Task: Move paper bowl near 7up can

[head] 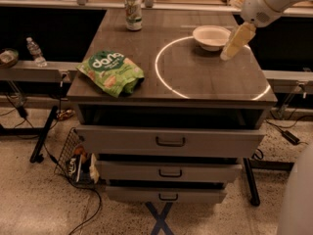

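The paper bowl (211, 36) sits upright toward the upper right of the desk (210, 82), on the far arc of a thin white ring (157, 67) marked on the top. The 7up can (132, 12) stands upright at the desk's far edge, upper middle-left of the frame, well apart from the bowl. The task is not yet done: the bowl has to travel leftward along the far side of the desk.

The gripper (229, 52) hangs from an arm that enters at the upper right corner. It is tilted down and to the left, with its tip just beside the bowl's right rim, on the side away from the can. I cannot tell whether it touches the rim, but it is open.

That position reads as an approach to the rim. The wide flared edge is the easiest part to pinch, and it is nearest to where the arm comes in.

A green chip bag (110, 72) lies at the lower left of the desk top, off the line between bowl and can, so it should not get in the way. The bowl looks light, so a nudge could slide or tip it.
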Tool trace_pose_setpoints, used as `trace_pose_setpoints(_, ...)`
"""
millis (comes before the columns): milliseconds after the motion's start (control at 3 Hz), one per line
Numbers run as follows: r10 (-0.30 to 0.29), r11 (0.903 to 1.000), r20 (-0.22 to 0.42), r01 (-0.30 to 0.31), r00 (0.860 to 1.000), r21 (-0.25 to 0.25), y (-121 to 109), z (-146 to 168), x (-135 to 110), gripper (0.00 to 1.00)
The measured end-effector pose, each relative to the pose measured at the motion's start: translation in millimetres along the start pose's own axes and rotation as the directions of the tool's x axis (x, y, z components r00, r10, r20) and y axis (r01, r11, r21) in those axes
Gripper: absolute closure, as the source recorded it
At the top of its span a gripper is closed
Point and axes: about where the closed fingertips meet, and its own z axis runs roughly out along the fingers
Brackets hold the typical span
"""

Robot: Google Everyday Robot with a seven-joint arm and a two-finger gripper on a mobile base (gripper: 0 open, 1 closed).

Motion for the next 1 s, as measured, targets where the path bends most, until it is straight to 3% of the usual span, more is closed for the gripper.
trace_pose_setpoints(333,0.076,0.9969,0.041,-0.075,0.996,-0.024,-6.1,33.3,1.6,0.0)
trace_pose_setpoints(667,0.177,0.9827,0.08,-0.172,0.981,-0.069,-10.6,70.0,-1.9,0.0)
trace_pose_setpoints(1000,0.226,0.9718,0.094,-0.217,0.97,-0.091,-14.1,88.6,-6.3,0.0)
